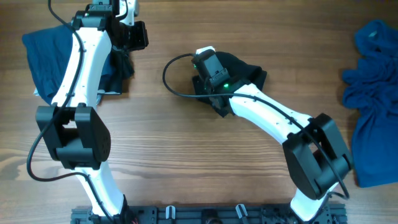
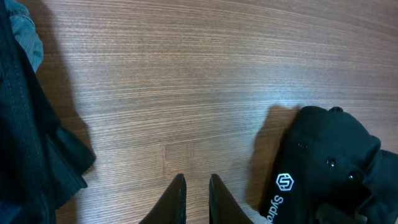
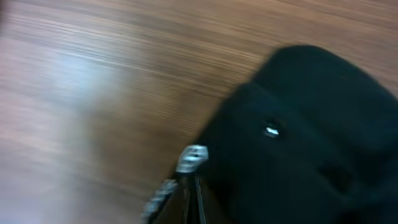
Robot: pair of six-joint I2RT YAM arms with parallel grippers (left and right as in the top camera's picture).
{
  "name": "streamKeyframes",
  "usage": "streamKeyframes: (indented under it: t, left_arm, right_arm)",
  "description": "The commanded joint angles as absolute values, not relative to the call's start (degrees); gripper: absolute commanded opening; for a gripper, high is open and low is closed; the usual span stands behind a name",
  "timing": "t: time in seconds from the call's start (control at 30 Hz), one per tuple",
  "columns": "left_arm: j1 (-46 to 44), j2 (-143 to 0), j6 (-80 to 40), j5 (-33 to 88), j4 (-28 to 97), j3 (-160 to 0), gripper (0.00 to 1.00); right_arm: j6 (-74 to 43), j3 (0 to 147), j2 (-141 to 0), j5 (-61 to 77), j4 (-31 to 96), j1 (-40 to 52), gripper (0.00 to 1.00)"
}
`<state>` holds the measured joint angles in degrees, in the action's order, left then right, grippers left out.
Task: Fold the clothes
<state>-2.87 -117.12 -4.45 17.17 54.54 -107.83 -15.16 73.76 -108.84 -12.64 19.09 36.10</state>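
The black polo shirt point(image 1: 245, 68) lies bunched near the middle of the surface point(image 1: 186, 155), and blue clothes point(image 1: 373, 93) are heaped at the right edge. The right fingers point(image 3: 189, 199) are pressed together at the shirt's edge, but blur hides whether they pinch any fabric. The left fingers point(image 2: 180, 199) stand slightly apart over bare wood, holding nothing.

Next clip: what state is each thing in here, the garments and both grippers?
black polo shirt: bunched up on the table, not folded.
blue clothes, right side: crumpled heap, unfolded.
blue garment, left side: piled, partly hidden under the left arm.
left gripper: barely open, nothing between the fingers.
right gripper: shut at the shirt's edge; too blurred to tell whether it pinches fabric.
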Motion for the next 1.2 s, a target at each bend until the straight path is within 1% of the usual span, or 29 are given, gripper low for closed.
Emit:
streamKeyframes:
  t: [0.0,0.1,0.3,0.5,0.6,0.67,0.73,0.83,0.93,1.0,1.1,1.17]
  left_arm:
    - [-2.7,-117.6,-5.0,16.8,54.7,-107.9,0.14]
    - [-2.7,-117.6,-5.0,16.8,54.8,-107.9,0.15]
    - [-2.7,-117.6,-5.0,16.8,54.9,-107.9,0.16]
    - [-3.2,-117.6,-5.0,17.6,55.0,-107.9,0.17]
    - [-4.3,-117.6,-5.0,18.5,54.9,-107.9,0.17]
    - [-5.5,-117.6,-5.0,18.8,54.9,-107.9,0.13]
    - [-7.5,-117.6,-5.0,18.8,54.9,-107.9,0.04]
    - [-10.2,-117.6,-5.0,18.8,54.8,-107.9,0.04]
    - [-12.6,-117.9,-5.0,19.6,54.5,-107.9,0.04]
    - [-13.6,-118.9,-5.0,24.7,55.0,-107.9,0.04]
    - [-15.0,-121.5,-4.7,32.9,55.8,-107.8,0.04]
    - [-16.0,-124.0,-1.8,39.0,56.7,-107.8,0.04]
  right_arm:
    - [-15.1,74.1,-110.4,-25.0,22.2,36.0,0.04]
    - [-15.3,74.1,-110.4,-29.2,26.7,35.4,0.05]
    - [-23.0,74.1,-110.4,-29.5,36.1,32.3,0.04]
    - [-24.2,71.4,-110.4,-24.6,36.9,28.0,0.04]
    - [-20.7,71.8,-109.7,-19.0,36.0,25.2,0.04]
    - [-17.5,73.3,-107.7,-12.9,36.2,23.1,0.04]
    - [-15.0,74.9,-103.5,-8.4,36.9,20.8,0.04]
    - [-7.0,75.4,-97.8,0.8,36.4,18.7,0.04]
    - [-7.0,75.4,-96.0,11.0,33.4,17.2,0.04]
    - [-8.1,75.4,-97.3,16.4,30.7,15.9,0.04]
    - [-8.2,75.4,-100.6,17.1,28.6,14.2,0.04]
    - [-9.1,75.4,-103.6,18.3,27.5,12.8,0.04]
